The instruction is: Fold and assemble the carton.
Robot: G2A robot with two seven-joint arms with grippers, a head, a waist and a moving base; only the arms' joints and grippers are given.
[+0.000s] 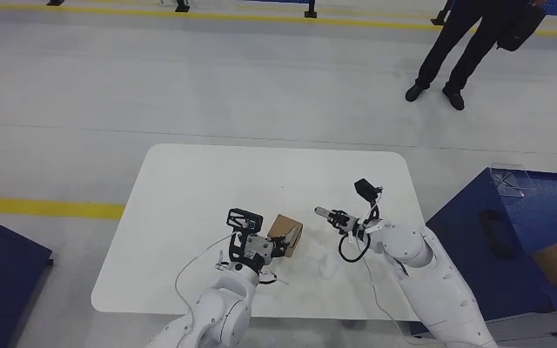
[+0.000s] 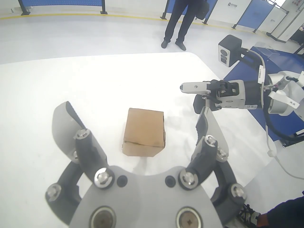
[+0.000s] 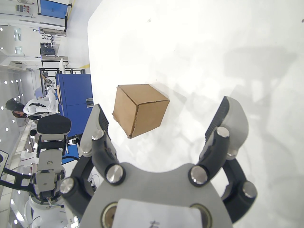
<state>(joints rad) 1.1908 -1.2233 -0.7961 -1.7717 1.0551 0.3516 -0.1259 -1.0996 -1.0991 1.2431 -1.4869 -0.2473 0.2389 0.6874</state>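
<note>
Your left fingers (image 2: 64,119) and right fingers (image 3: 234,115) are both hanging spread wide, gripping nothing, either side of the carton (image 2: 143,131) sitting on the white surface (image 2: 71,77), its underside hidden.

The carton (image 2: 143,131) is plain brown cardboard, matt, with raw, slightly frayed edges at its seams. The table (image 2: 95,84) top is white, smooth and faintly glossy. The left gripper (image 2: 135,110) and right gripper (image 3: 162,104) each have 2 fingers (image 2: 63,124) of dull grey metal, with black ribbed pads (image 3: 215,119) and shiny metal screws (image 2: 102,178)
</note>
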